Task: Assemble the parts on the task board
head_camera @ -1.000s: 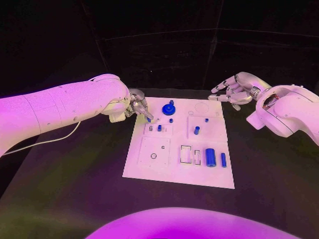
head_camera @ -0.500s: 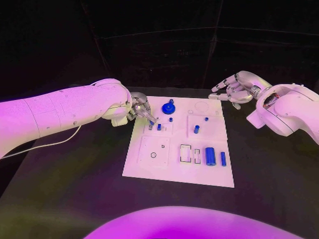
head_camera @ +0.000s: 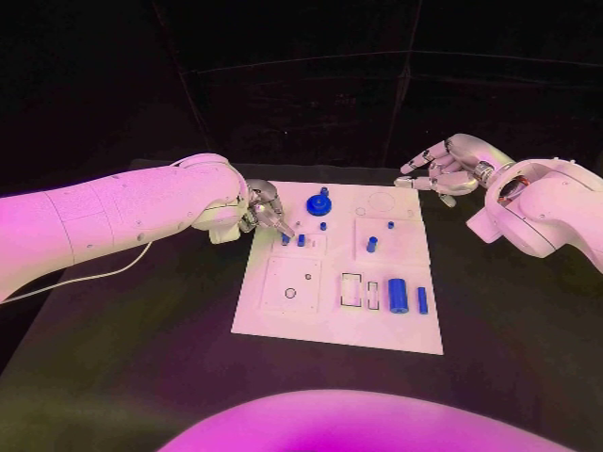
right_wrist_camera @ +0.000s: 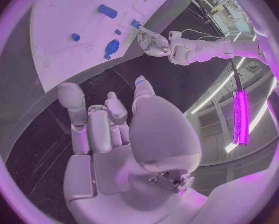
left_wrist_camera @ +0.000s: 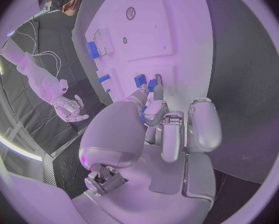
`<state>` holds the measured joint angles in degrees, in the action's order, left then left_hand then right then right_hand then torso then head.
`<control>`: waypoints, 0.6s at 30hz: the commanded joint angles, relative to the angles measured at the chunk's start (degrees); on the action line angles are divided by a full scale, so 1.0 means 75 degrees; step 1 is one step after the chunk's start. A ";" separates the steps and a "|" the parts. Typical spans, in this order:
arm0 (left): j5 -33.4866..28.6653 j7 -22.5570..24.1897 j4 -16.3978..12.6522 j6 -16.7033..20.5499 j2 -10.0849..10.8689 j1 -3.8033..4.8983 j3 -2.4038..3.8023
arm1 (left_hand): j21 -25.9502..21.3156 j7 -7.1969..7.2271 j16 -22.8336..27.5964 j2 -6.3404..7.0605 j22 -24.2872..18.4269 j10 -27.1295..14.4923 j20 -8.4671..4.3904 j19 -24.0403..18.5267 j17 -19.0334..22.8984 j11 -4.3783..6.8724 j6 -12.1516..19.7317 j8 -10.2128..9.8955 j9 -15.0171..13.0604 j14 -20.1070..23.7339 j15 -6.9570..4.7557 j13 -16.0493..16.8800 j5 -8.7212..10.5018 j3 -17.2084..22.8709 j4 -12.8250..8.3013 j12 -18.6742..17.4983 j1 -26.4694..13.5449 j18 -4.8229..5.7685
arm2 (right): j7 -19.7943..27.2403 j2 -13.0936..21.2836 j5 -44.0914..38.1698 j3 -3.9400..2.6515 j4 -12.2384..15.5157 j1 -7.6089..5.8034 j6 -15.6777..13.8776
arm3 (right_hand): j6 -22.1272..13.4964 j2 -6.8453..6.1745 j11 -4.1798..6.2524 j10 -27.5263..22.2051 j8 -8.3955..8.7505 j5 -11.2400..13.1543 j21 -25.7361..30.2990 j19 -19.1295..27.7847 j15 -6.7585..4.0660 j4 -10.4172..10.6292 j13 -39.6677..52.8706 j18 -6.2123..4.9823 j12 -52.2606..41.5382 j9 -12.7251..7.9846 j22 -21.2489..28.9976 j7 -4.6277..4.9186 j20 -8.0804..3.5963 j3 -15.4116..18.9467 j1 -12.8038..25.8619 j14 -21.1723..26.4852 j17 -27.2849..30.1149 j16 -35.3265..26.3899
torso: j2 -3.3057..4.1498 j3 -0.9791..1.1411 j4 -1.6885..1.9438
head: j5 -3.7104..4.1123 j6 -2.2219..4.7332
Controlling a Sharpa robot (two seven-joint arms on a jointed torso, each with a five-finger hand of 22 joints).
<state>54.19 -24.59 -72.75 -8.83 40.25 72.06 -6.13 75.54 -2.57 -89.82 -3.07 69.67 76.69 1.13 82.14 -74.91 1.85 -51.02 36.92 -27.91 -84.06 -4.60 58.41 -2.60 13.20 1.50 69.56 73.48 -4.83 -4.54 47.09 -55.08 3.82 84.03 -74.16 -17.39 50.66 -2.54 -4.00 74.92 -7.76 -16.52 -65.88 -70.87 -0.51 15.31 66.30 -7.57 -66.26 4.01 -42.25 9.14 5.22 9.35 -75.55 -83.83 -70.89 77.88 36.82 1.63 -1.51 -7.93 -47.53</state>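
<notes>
The task board [head_camera: 332,320] lies flat in the middle of the black bench [head_camera: 125,358], a white plate with small blue parts spread over it. The left hand [head_camera: 264,209] hovers at the board's far left corner, its fingertips [left_wrist_camera: 153,84] reaching down to a small blue peg [head_camera: 285,239] that stands in a slot there; in the left wrist view the tips seem to touch or pinch this peg, but I cannot tell for sure whether it is truly held. A second small peg [head_camera: 301,240] stands just beside the first, on the side away from the hand. Just past the fingertips, toward the far edge of the board, sits a round blue knob [head_camera: 319,202], and a tiny blue stub [head_camera: 323,227] lies near it. Farther across from the left hand stand a short blue pin [head_camera: 371,245] and a small blue dot [head_camera: 390,226]. Toward the near edge, well apart from either hand, a thick blue cylinder [head_camera: 399,297] lies beside a thin blue bar [head_camera: 421,300].

The right hand [head_camera: 437,171] hangs in the air off the board's far right corner, fingers partly curled and holding nothing, clear of the parts.
</notes>
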 commanded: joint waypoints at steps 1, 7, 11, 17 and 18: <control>-0.0024 -0.0108 -0.0028 -0.0200 0.0010 -0.0008 -0.0001 | 0.0004 0.0023 -0.0024 0.0028 0.0013 0.0037 0.0015 0.0039 -0.2012 -0.0010 -0.0011 0.0040 -0.0012 -0.0793 -0.0051 -0.0013 -0.0018 0.0933 -0.0787 -0.0038 -0.0095 0.0064 | 0.0057 0.0001 0.0025 -0.0004 0.0011 -0.0014 -0.0037 | -0.0033 0.0011 0.0000 -0.0037 -0.0046 -0.0030 0.0029 -0.0046 -0.0017 0.0046 -0.0011 -0.0095 -0.0038 -0.0005 0.0005 -0.0002 0.0015 0.0026 -0.0103 -0.0318 -0.0015 -0.0029 | 0.0001 -0.0005 0.0005 | 0.0007 -0.0017; -0.0021 -0.0136 -0.0014 -0.0225 0.0030 -0.0013 -0.0001 | 0.0004 0.0023 -0.0024 0.0028 0.0013 0.0037 0.0015 0.0039 -0.2012 -0.0010 -0.0011 0.0040 -0.0012 -0.0793 -0.0051 -0.0013 -0.0018 0.0933 -0.0787 -0.0038 -0.0095 0.0064 | 0.0060 0.0000 0.0025 -0.0004 0.0009 -0.0014 -0.0037 | -0.0033 0.0011 0.0000 -0.0037 -0.0046 -0.0030 0.0029 -0.0046 -0.0017 0.0046 -0.0011 -0.0095 -0.0038 -0.0005 0.0005 -0.0002 0.0015 0.0026 -0.0103 -0.0318 -0.0015 -0.0029 | -0.0004 0.0001 -0.0002 | -0.0006 -0.0021; -0.0015 -0.0151 0.0013 -0.0213 0.0053 -0.0014 -0.0001 | 0.0004 0.0023 -0.0024 0.0028 0.0013 0.0037 0.0015 0.0039 -0.2012 -0.0010 -0.0011 0.0040 -0.0012 -0.0793 -0.0051 -0.0013 -0.0018 0.0933 -0.0787 -0.0038 -0.0095 0.0064 | 0.0061 0.0001 0.0025 -0.0004 0.0008 -0.0014 -0.0039 | -0.0033 0.0011 0.0000 -0.0037 -0.0046 -0.0030 0.0029 -0.0046 -0.0017 0.0046 -0.0011 -0.0095 -0.0038 -0.0005 0.0005 -0.0002 0.0015 0.0026 -0.0103 -0.0318 -0.0015 -0.0029 | -0.0001 -0.0002 0.0002 | -0.0003 -0.0025; -0.0012 -0.0166 0.0039 -0.0182 0.0082 -0.0014 -0.0001 | 0.0008 0.0023 -0.0024 0.0067 0.0024 0.0040 0.0016 0.0042 -0.2012 -0.0009 -0.0012 0.0048 -0.0018 -0.0793 -0.0051 -0.0009 -0.0018 0.1034 -0.0810 -0.0038 -0.0136 0.0066 | 0.0064 -0.0001 0.0026 -0.0004 0.0005 -0.0014 -0.0039 | -0.0033 0.0011 0.0000 -0.0037 -0.0046 -0.0030 0.0029 -0.0046 -0.0017 0.0046 -0.0011 -0.0095 -0.0038 -0.0005 0.0005 -0.0002 0.0015 0.0026 -0.0103 -0.0318 -0.0015 -0.0029 | 0.0000 -0.0004 0.0002 | -0.0002 -0.0025; -0.0012 -0.0167 0.0039 -0.0178 0.0084 -0.0014 -0.0001 | 0.0008 0.0023 -0.0024 0.0067 0.0024 0.0040 0.0016 0.0042 -0.2012 -0.0009 -0.0012 0.0048 -0.0018 -0.0793 -0.0051 -0.0009 -0.0018 0.1034 -0.0810 -0.0038 -0.0136 0.0066 | 0.0065 -0.0001 0.0026 -0.0004 0.0005 -0.0014 -0.0039 | -0.0033 0.0011 0.0000 -0.0037 -0.0046 -0.0030 0.0029 -0.0046 -0.0017 0.0046 -0.0011 -0.0095 -0.0038 -0.0005 0.0005 -0.0002 0.0015 0.0026 -0.0103 -0.0318 -0.0015 -0.0029 | 0.0001 -0.0003 0.0002 | -0.0001 -0.0022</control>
<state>54.14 -25.31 -72.56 -9.71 40.77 71.89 -6.15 75.54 -2.60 -89.82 -2.20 69.80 76.67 1.13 82.14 -74.91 1.84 -51.01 37.00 -27.90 -84.05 -4.60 58.37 -2.47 15.48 0.69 69.56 72.20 -4.83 -4.53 47.10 -55.05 3.82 84.02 -74.16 -17.39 50.66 -2.31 -3.99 74.92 -7.76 -16.52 -65.88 -70.87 -0.51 15.50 66.30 -7.57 -66.26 4.01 -42.26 9.13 5.22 9.53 -75.79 -83.83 -70.94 77.88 36.81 1.60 -1.50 -7.97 -47.72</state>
